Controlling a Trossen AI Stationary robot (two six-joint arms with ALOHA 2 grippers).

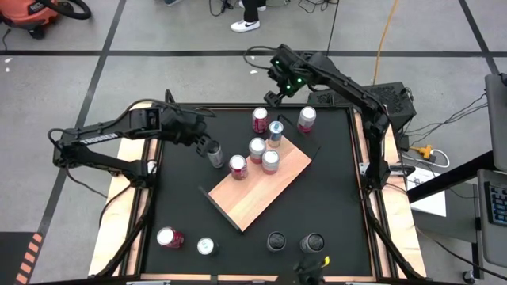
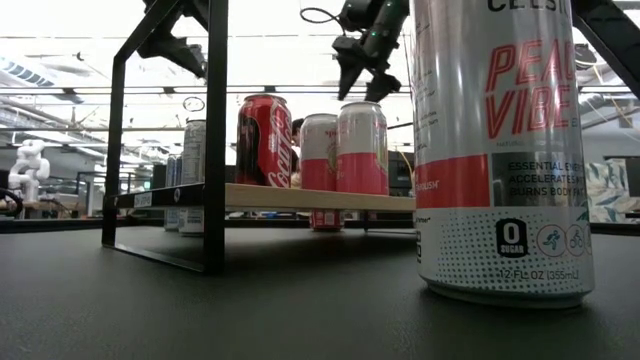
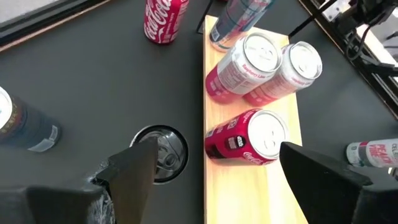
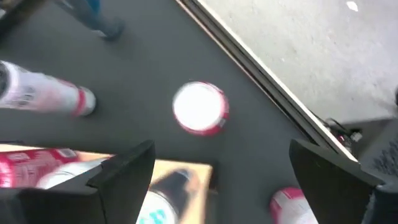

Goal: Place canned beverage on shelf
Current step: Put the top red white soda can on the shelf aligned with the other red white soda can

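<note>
The shelf (image 1: 265, 194) is a light wooden board on a black frame in the middle of the table. On it stand a red cola can (image 3: 247, 138), two pink-and-white cans (image 3: 245, 65) and a blue can (image 1: 275, 132). My left gripper (image 3: 217, 149) hovers open at the shelf's left edge. The cola can shows below, between its fingers, and a grey can (image 1: 215, 153) stands on the table under one finger. My right gripper (image 4: 222, 148) is open above the table's far edge, over a red-rimmed can (image 4: 200, 107) that stands on the tabletop.
A pink can (image 1: 306, 119) stands on the table at the far right of the shelf. Along the near edge stand a red can (image 1: 169, 237), a silver can (image 1: 206, 246) and two dark cans (image 1: 276, 241). In the low view one large can (image 2: 500, 150) stands close to the camera.
</note>
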